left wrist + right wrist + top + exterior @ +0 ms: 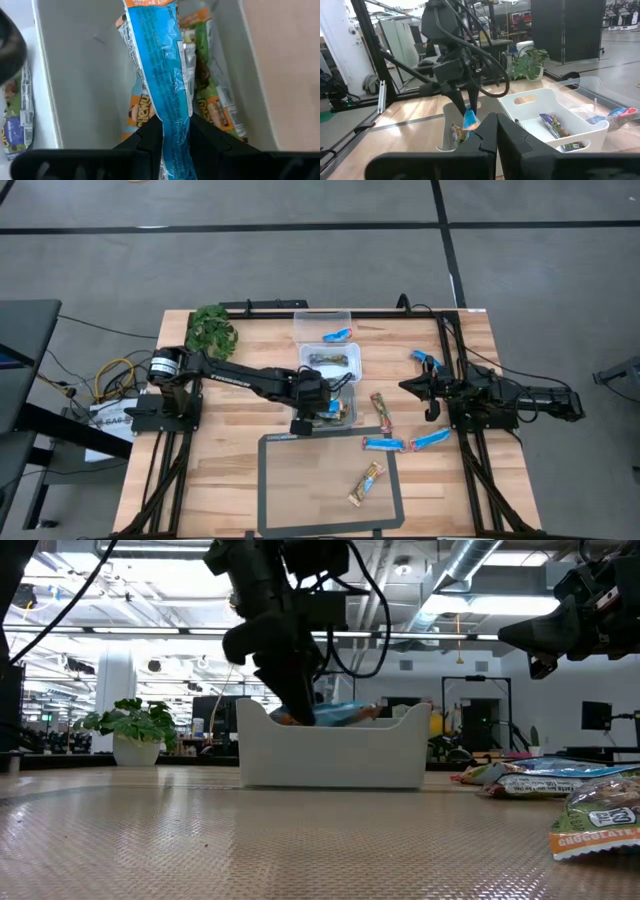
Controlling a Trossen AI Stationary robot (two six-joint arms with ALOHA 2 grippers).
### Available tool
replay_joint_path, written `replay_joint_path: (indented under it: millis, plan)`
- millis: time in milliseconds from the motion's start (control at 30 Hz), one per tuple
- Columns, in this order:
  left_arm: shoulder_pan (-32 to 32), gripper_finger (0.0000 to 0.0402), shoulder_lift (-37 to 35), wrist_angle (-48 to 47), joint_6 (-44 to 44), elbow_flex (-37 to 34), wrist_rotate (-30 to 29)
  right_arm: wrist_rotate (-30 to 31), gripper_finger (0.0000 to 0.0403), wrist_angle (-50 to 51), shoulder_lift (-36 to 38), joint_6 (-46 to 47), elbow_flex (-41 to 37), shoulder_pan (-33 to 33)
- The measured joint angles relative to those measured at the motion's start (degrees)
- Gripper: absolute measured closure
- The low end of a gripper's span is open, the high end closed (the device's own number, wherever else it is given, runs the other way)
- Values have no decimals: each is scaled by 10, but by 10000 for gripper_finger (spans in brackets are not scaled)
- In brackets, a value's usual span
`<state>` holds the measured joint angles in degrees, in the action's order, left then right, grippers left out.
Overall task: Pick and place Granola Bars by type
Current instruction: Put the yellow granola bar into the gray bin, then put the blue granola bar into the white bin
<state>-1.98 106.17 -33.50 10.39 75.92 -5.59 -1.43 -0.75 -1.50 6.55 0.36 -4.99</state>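
My left gripper (325,408) (175,127) hangs over the nearest of three bins (349,394) (80,75) and is shut on a bright blue granola bar (160,60) (470,120). Orange and tan bars (210,100) lie flat in that bin beneath it. The middle bin (352,352) holds a dark bar, the far bin (305,320) a blue one (337,334). Loose bars lie flat on the table: blue ones (383,444) (430,439) (425,360), a reddish one (380,410) and a tan one (366,483). My right gripper (412,387) (496,125) waits shut above the table's right side. My left gripper pinches the blue bar between its two fingers at one end of the wrapper (176,117). The fingers come from above, pointing down. The bar sticks out sideways from them, roughly level, over the near bin. Whether it touches the bars beneath, I cannot tell.
A black rectangular frame (262,480) lies on the table's near side, with the tan bar inside it. A green leafy plant (212,330) stands at the far left corner. The bins sit in a row at the table's middle, just left of the loose bars.
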Motion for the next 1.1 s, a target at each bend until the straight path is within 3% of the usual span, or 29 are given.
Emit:
replay_joint_path:
  millis: [267, 567, 767, 867, 1100]
  plan:
    - [1, 318, 0, 14, 0, -4, -5, 0, 403, 0, 0, 0, 0, 0]
    - [-1, 236, -1, 25, 0, -4, -11, 0, 403, 0, 0, 0, 0, 0]
    - [-10, 217, -31, 18, -1, -7, -11, 0, 403, 0, 0, 0, 0, 0]
    - [-16, 218, -79, 35, -2, -52, -11, 0, 403, 0, 0, 0, 0, 0]
    - [-27, 217, -258, 157, -58, -250, -1, 0, 403, 0, 0, 0, 0, 0]
